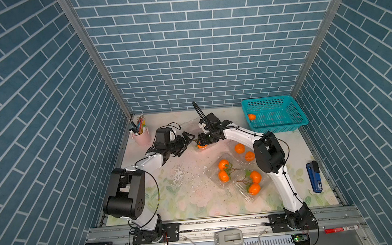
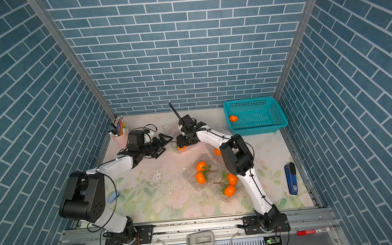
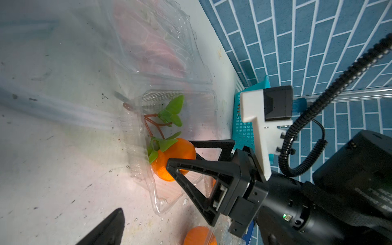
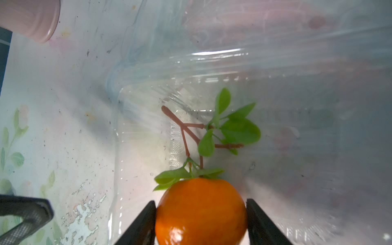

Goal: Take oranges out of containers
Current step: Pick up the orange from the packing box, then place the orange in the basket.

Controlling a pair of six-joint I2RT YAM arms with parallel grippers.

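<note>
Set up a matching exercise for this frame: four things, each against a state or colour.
Things
1. left pincer
2. right pincer
3. teal basket
4. stapler

States
a. contains a lone orange
b. blue and black
c. open, empty
d. jaws against a leafy orange in a clear container

Pairs: 1-c, 2-d, 3-a, 4-b
</note>
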